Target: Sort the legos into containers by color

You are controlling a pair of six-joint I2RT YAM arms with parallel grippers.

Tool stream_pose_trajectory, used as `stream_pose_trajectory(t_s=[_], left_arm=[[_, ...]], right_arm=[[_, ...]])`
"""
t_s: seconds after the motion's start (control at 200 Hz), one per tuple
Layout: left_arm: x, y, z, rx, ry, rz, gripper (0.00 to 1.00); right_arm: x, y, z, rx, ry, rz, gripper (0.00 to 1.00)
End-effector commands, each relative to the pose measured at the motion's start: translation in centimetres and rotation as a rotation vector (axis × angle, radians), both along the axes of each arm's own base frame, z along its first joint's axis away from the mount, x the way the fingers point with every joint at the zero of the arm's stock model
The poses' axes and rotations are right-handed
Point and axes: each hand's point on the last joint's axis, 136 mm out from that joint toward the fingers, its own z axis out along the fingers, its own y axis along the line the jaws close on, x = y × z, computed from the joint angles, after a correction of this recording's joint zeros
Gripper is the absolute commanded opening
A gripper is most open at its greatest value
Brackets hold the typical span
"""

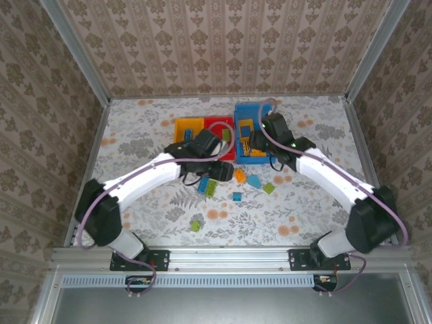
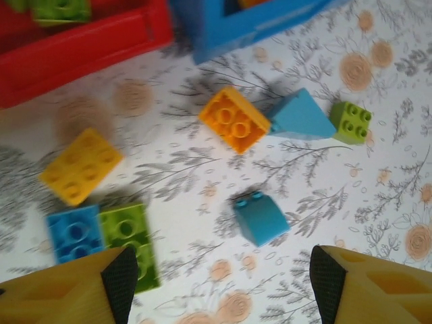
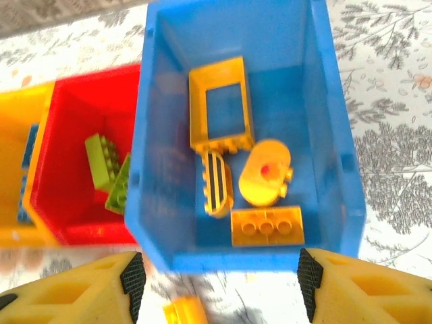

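Left end effector hangs spread and empty over loose legos on the worktop; right end effector, also spread, hovers by the blue bin. Roughly halfway, I judge: orange frame binned there, green bricks in the red bin, several left. No writing legible

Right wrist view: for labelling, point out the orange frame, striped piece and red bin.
orange frame [image 3: 226, 140], right wrist view, its lower bar.
striped piece [image 3: 216, 182], right wrist view, its striped face.
red bin [image 3: 88, 234], right wrist view, its near wall.
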Motion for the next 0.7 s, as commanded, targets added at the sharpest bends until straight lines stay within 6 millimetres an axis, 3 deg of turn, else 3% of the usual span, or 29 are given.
stream_pose_trajectory(t_s=[0.0,0.145,0.31,0.45,0.625,0.695], left_arm=[[-0.5,-2.5,-1.1,0.021,0.062,-0.005,0.71],[-0.8,-5.6,-3.3,0.047,0.185,0.068,0.71],[-1.8,-9.2,-5.3,0.085,0.320,0.100,0.73],[-2.7,-9.4,-7.4,0.206,0.457,0.159,0.74],[-2.6,-10.7,-8.4,0.176,0.532,0.245,0.76],[-2.5,-11.2,-8.8,0.168,0.552,0.279,0.76]], right_arm=[[-3.1,0.4,-0.9,0.008,-0.004,0.141,0.67],[-7.0,-1.8,-0.6,-0.002,-0.039,0.153,0.76],[-10.1,-3.7,0.2,-0.017,-0.087,0.160,0.83],[-11.8,-4.8,0.4,-0.035,-0.091,0.162,0.85],[-12.8,-5.6,1.2,-0.035,-0.127,0.154,0.86],[-13.4,-5.9,0.7,-0.036,-0.105,0.144,0.86]])
